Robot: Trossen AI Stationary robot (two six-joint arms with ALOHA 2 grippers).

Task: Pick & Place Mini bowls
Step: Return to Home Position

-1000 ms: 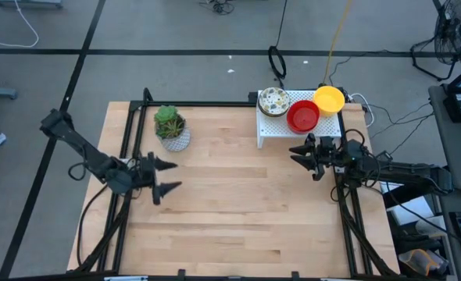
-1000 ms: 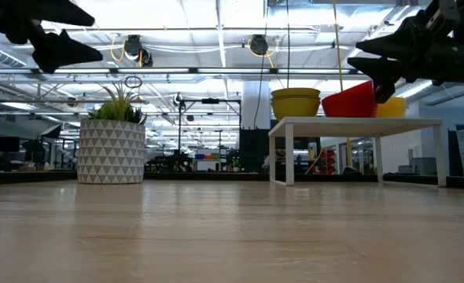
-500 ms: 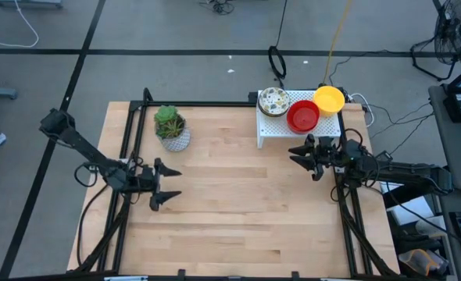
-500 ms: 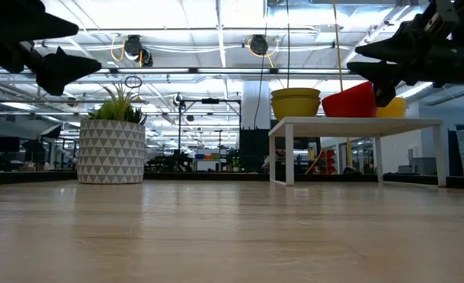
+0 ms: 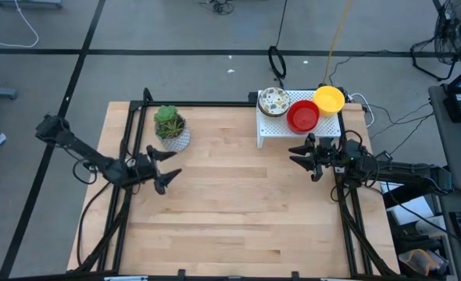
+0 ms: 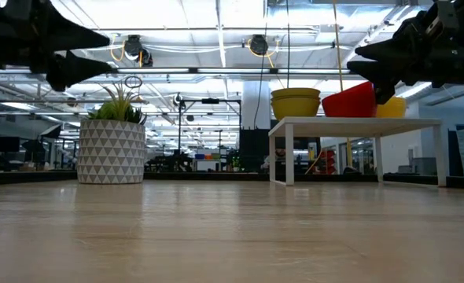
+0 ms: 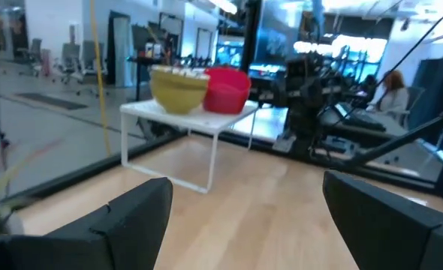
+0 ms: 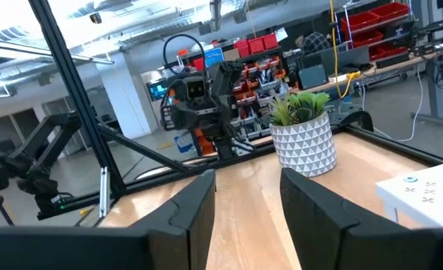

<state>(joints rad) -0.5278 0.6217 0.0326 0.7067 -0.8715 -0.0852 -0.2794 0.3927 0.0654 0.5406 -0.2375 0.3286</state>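
Observation:
The mini bowls stand on a small white stand (image 5: 299, 129) at the table's far right. They form a stack topped by a speckled whitish bowl (image 5: 273, 101), with a red bowl (image 5: 302, 116) and a yellow bowl (image 5: 329, 100) beside it. In the low view the stack's sides (image 6: 295, 103) look yellow, and the red bowl (image 6: 350, 101) sits beside it. My right gripper (image 5: 297, 154) hovers open just off the stand's near edge, pointing toward the table's left. My left gripper (image 5: 166, 168) hovers open at the table's left side, just on the near side of the plant pot, and faces the stand (image 7: 191, 120).
A white patterned pot with a green plant (image 5: 171, 129) stands at the far left of the table (image 5: 238, 203), close to my left gripper. Black frame rails run along the table's left, right and far edges. A person (image 7: 393, 82) sits in the room beyond the table.
My left gripper dipped toward the table's near edge, then swung back toward the far edge and ended closer to the plant pot. It stayed open throughout. The bowls have not moved.

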